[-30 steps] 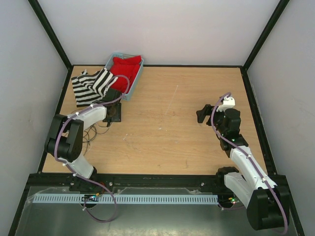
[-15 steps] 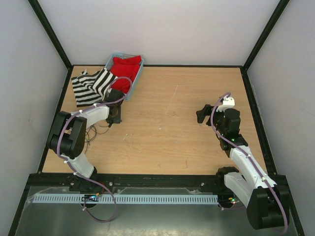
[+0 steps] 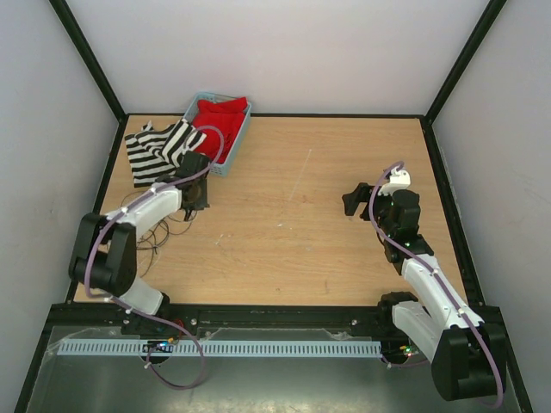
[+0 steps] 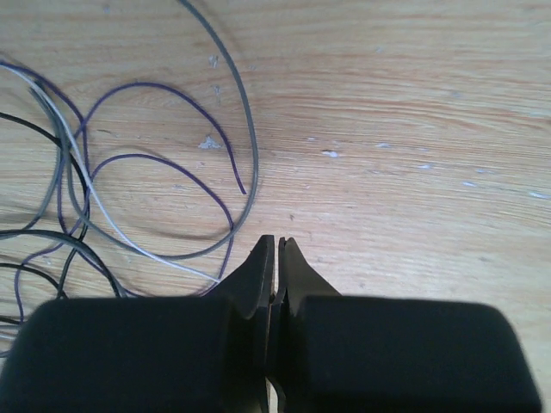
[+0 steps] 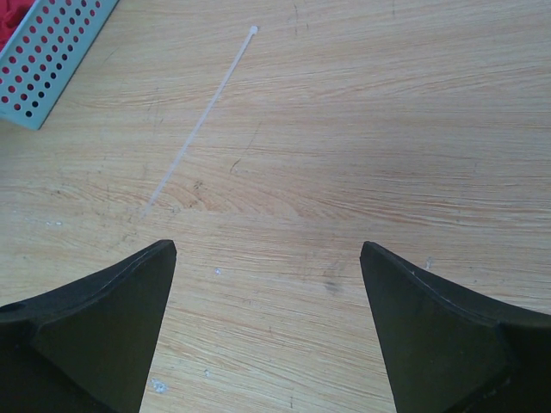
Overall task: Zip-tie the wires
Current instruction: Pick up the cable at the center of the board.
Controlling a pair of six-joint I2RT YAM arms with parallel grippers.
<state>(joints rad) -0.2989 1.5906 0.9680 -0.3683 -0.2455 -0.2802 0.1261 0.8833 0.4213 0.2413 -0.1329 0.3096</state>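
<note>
Left hand (image 4: 277,247) pressed together, no strand seen pinched; wires (image 4: 86,198) looping just to its left. Right hand (image 5: 269,249) spread; zip tie (image 5: 202,116) ahead-left, long axis slanting away.

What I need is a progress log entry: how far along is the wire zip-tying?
Done: nothing yet; the wires lie loose and unbundled. In hand: the left gripper is shut at their edge; whether it pinches a strand I cannot tell. To do: the zip tie lies untouched before the open right gripper; gathering, wrapping and cinching remain.
</note>
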